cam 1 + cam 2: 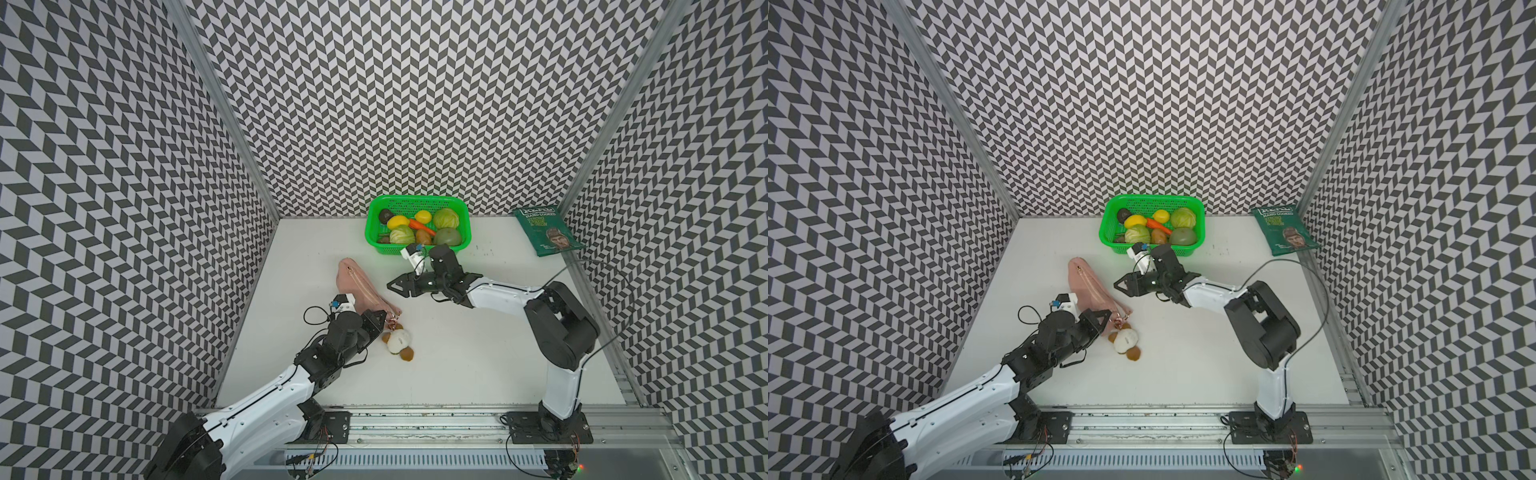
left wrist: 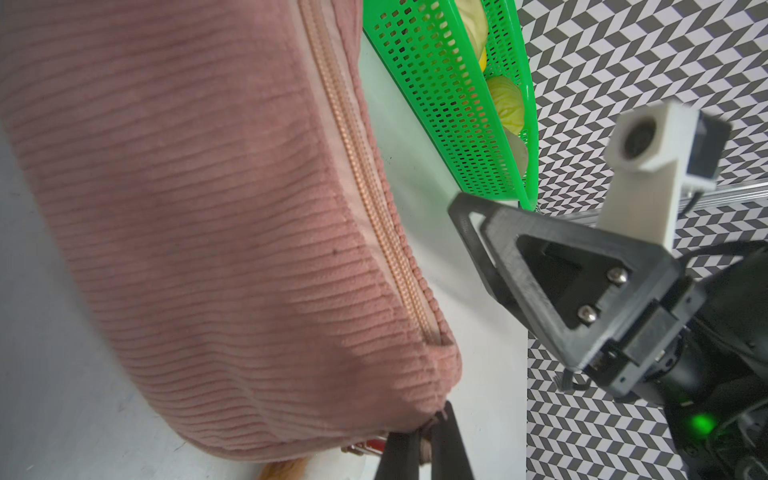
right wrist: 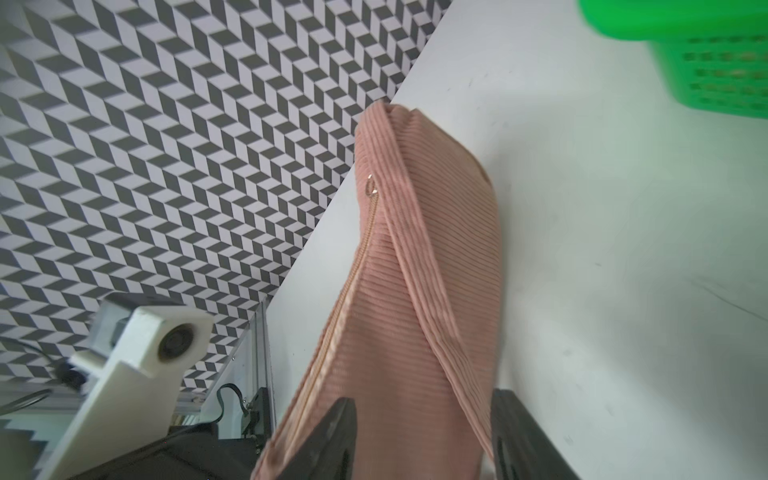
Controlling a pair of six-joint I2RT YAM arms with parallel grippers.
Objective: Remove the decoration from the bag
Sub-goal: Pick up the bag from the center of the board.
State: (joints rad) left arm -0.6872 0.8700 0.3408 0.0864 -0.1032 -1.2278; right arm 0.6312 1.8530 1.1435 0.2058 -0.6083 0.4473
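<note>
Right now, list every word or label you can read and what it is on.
"HAND COOKED": on the crisp packet, readable in both top views.
The brand line above it and the lines below it are too blurred to read.
No text shows on the bag or the basket.

Tally from my seat: single items on the table, robot parts in pairs.

I count one bag (image 1: 360, 286), one decoration (image 1: 398, 341), one green basket (image 1: 417, 198) and one crisp packet (image 1: 545, 232). In the basket I make out eight toy vegetables (image 1: 402, 235): two cabbages (image 1: 446, 218), two yellow pieces (image 1: 398, 221), one carrot (image 1: 420, 225), one potato (image 1: 423, 237), one dull green round one (image 1: 448, 237), one dark one (image 1: 385, 215). A small dark bit in the corner I can't class. Two arms, each with one gripper: left gripper (image 1: 385, 319), right gripper (image 1: 392, 286).
</note>
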